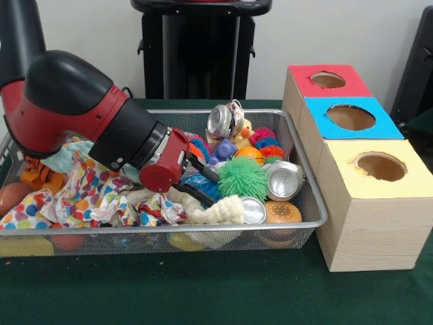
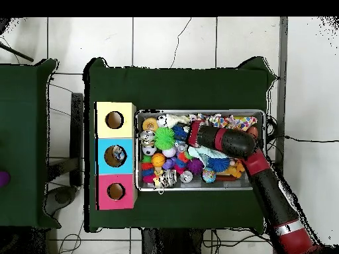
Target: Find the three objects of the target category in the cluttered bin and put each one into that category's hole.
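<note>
A red and black robot arm reaches low into a wire bin [image 1: 308, 203] crowded with toys. Its gripper [image 1: 203, 181] shows two dark fingers [image 1: 206, 170] spread apart, one above the other, with nothing clearly between them. Just beyond the fingertips sits a spiky green ball [image 1: 243, 177]; past that lies a silver can [image 1: 283, 180], and a cream knitted piece [image 1: 215, 211] rests under the lower finger. A spotted cloth [image 1: 88, 193] is bunched behind the jaws.

Which category is wanted cannot be told, so the targets are unidentified somewhere in the pile. Three boxes stand beyond the bin: red [image 1: 327, 80], blue [image 1: 350, 117] and yellow [image 1: 381, 166] holes.

Risk: closing here could snag cloth or grab two toys at once, since everything touches. Much of the pile is buried beneath the arm and cloth.
</note>
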